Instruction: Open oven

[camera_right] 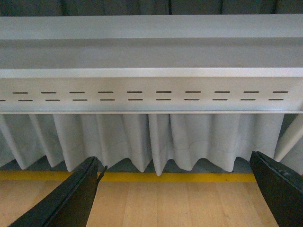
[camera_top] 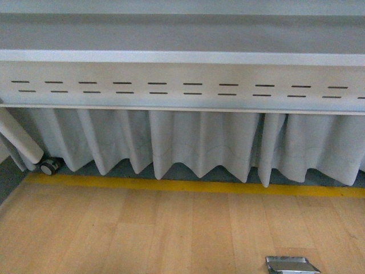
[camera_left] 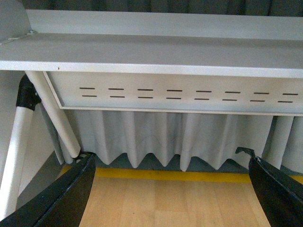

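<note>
No oven shows in any of the three views, so the step in hand is, by my judgement, finding it before any reach is made. The sensible way is to bring the cameras round until the door and its handle are in sight, and only then commit an arm.

The left tool (camera_left: 170, 161) has its black fingers (camera_left: 71, 194) spread wide and holds nothing; the right tool (camera_right: 174, 158) is likewise spread wide and empty. That suits a bar handle, so neither needs to close for now.

A yellow stripe (camera_top: 188, 186) runs across the scene. On the near side of it lies a pale wooden surface (camera_top: 142, 228), bare except for a small shiny metal piece (camera_top: 291, 265) at the frame's lower edge; what it is I cannot tell. Beyond the stripe hangs a pleated grey-white curtain (camera_top: 188, 142), and above that a grey table (camera_top: 182, 57) with a slotted front panel (camera_top: 182, 85). A caster (camera_top: 50, 166) stands just beyond the stripe's left end.
</note>
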`<state>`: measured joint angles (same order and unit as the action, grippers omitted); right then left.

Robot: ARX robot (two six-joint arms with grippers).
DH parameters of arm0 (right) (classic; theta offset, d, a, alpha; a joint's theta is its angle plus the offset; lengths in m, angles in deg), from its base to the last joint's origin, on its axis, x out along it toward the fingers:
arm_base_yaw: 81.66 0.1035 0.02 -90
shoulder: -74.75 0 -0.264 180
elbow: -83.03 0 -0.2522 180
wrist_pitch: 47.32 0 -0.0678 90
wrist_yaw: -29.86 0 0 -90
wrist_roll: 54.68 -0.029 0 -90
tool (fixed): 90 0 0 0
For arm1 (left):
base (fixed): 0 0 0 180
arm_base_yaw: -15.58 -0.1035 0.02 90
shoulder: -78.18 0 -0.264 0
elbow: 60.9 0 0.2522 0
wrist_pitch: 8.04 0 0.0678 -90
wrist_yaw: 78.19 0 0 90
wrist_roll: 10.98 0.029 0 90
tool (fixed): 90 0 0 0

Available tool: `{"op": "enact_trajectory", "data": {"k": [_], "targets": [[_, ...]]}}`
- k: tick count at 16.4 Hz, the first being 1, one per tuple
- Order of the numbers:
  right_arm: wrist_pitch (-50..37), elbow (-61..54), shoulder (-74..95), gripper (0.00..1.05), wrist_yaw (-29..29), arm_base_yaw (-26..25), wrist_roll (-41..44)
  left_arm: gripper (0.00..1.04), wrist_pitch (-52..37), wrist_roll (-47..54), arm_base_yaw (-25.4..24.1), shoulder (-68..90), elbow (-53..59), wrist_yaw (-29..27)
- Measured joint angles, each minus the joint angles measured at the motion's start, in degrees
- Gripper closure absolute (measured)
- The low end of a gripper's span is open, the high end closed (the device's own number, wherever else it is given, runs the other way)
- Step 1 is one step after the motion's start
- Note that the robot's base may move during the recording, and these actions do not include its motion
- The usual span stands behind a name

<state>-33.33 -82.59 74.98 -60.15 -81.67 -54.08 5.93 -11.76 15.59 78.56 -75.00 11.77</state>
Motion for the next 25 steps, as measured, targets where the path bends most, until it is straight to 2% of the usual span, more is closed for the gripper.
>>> {"op": "enact_trajectory", "data": {"k": [25], "targets": [[0.0,0.0,0.0,0.06,0.0,0.0,0.0,0.07,0.0,0.0,0.0,0.0,0.0,0.0]]}}
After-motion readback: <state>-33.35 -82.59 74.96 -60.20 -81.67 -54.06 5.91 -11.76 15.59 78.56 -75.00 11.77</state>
